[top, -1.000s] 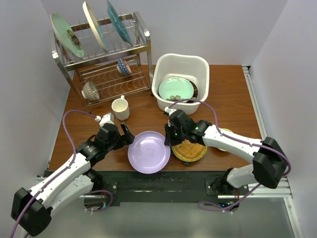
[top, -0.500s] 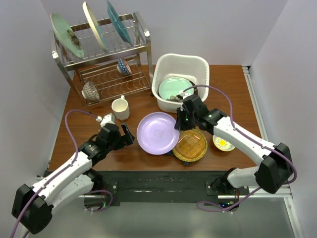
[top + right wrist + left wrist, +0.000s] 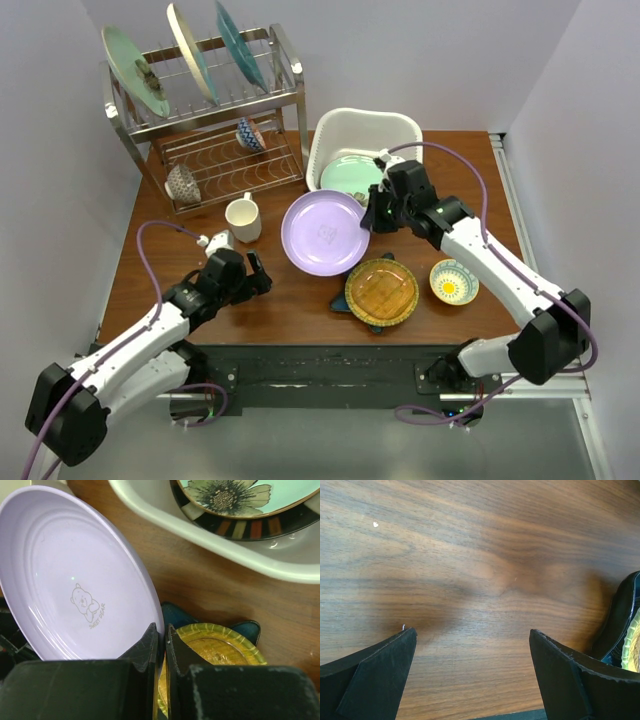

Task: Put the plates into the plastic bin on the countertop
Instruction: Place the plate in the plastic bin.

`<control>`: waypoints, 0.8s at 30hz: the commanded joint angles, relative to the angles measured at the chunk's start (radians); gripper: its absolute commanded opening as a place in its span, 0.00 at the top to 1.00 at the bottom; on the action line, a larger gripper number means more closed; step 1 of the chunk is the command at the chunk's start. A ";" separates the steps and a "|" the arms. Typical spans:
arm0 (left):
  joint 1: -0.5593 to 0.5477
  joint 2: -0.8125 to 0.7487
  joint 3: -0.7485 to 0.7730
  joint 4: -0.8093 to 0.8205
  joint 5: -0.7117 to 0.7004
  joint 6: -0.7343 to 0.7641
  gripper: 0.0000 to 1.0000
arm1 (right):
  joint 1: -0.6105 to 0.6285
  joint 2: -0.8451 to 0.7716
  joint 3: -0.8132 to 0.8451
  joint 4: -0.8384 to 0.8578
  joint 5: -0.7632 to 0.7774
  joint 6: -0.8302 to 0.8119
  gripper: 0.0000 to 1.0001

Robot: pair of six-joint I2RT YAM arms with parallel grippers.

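My right gripper [image 3: 369, 222] [image 3: 163, 632] is shut on the rim of the lavender plate [image 3: 325, 232] [image 3: 75, 580], holding it tilted in the air just in front of the white plastic bin [image 3: 400, 130] [image 3: 210, 532]. Inside the bin lie a mint floral plate [image 3: 350, 176] [image 3: 240, 495] on a black-rimmed plate [image 3: 250, 527]. An amber round plate [image 3: 382, 291] [image 3: 220, 650] rests on a blue star-shaped plate [image 3: 348, 302] [image 3: 175, 615] on the table. My left gripper [image 3: 258, 272] [image 3: 472, 645] is open over bare wood at the front left.
A steel dish rack [image 3: 205, 110] with three upright plates and two bowls stands at the back left. A cream mug [image 3: 242, 218] sits before it. A small yellow-centred bowl [image 3: 453, 282] sits right of the amber plate.
My right gripper has lifted the lavender plate off the table front and carried it back and right towards the bin, uncovering the amber plate. The left arm has hardly moved.
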 commanded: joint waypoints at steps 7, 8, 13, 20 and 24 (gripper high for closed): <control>-0.002 0.035 -0.002 0.061 0.031 0.028 0.00 | -0.138 0.089 0.123 0.063 -0.109 -0.018 1.00; -0.002 0.037 -0.002 0.061 0.031 0.031 0.00 | -0.149 0.096 0.134 0.061 -0.118 -0.016 1.00; -0.002 0.043 -0.010 0.073 0.047 0.036 0.00 | -0.199 0.147 0.193 0.067 -0.151 -0.012 1.00; -0.002 0.086 -0.016 0.111 0.080 0.048 0.00 | -0.252 0.211 0.253 0.078 -0.181 0.001 1.00; -0.002 0.097 -0.018 0.124 0.090 0.053 0.00 | -0.284 0.248 0.282 0.092 -0.195 0.010 1.00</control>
